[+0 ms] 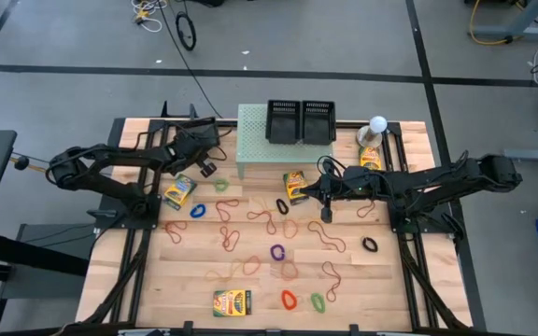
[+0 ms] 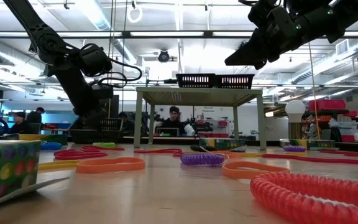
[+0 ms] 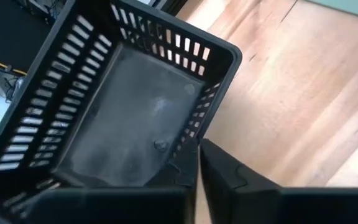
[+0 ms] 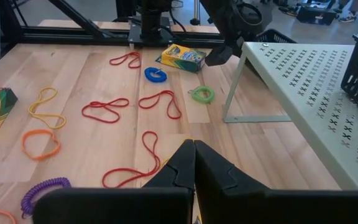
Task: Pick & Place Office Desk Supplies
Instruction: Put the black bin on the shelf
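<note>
We found the left hand [image 1: 205,166] closed and empty beside a black basket [image 3: 123,106] on the left. The right hand [image 1: 326,213] hung closed mid-bench. Rubber bands [image 1: 278,252] and boxes [image 1: 233,302] lay scattered; a closed hand descending would likely push bands aside.

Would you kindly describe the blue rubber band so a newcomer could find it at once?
Start at the pale green perforated stand at the table's far edge, then look toward the left arm's side. The blue rubber band lies just in front of a yellow-and-green box. It is the only blue loop there, small and round, unlike the long red loops nearby.
</note>
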Tool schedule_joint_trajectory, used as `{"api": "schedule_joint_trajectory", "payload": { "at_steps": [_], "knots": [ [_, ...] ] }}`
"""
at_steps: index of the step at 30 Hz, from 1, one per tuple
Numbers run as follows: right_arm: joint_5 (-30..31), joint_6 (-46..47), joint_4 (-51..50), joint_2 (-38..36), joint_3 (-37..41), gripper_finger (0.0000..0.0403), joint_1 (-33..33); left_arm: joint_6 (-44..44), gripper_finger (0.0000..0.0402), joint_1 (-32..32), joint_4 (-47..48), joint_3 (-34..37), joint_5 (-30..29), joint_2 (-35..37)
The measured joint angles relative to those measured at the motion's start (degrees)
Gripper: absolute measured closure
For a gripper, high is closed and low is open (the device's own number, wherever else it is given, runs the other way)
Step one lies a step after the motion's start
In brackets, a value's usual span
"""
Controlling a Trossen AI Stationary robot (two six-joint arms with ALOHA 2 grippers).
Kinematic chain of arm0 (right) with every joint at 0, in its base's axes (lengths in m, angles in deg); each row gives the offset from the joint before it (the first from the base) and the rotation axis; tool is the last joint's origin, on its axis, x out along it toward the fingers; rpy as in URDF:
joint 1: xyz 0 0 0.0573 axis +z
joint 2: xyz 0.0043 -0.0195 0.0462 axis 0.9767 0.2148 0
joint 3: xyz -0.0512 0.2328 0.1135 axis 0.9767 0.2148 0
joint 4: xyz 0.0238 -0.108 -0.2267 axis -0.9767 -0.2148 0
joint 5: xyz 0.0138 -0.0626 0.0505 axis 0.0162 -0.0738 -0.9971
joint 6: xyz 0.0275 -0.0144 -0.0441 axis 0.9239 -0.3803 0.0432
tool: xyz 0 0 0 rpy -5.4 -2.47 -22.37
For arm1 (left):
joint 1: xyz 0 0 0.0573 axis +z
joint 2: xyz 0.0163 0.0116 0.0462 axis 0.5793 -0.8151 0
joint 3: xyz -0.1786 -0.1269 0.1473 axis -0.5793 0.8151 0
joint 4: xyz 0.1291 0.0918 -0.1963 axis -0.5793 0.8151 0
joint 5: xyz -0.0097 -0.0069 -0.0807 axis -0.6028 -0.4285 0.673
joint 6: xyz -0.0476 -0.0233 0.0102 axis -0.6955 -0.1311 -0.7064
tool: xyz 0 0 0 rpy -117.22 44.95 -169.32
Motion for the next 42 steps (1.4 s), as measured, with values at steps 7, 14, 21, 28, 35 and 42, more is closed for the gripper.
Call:
{"api": "schedule_joint_trajectory", "payload": {
  "at_steps": [7, 14, 21, 28, 35, 42],
  "knots": [
    [0.0, 0.0, 0.0, 0.0, 0.0, 0.0396, 0.0, -4.4, 0.0396, 0.0, 2.2, -0.7, 2.9, 0.0],
    [0.0, -0.2, 0.0, 0.0, 0.0, 0.0396, 0.0, -8.2, 0.0393, 0.7, 8.1, -5.9, 2.9, 0.0],
    [0.0, -0.2, 0.0, 0.0, 0.0, 0.0396, 0.0, -7.3, 0.0347, 2.4, 12.1, -8.6, 2.7, 0.0],
    [-0.3, -0.2, 0.0, 0.0, 0.0, 0.0396, 0.0, -0.3, 0.0276, 2.8, 15.3, -8.9, 3.3, 0.0],
    [-0.3, -0.2, 0.0, 0.0, 0.0, 0.0396, 0.0, 4.6, 0.0241, 5.9, 15.9, -8.9, 3.0, 0.0],
    [-0.5, -0.6, 0.1, 0.0, 0.0, 0.0396, 0.0, 6.5, 0.03, 6.9, 16.1, -8.9, 7.2, -1.2]
  ]
}}
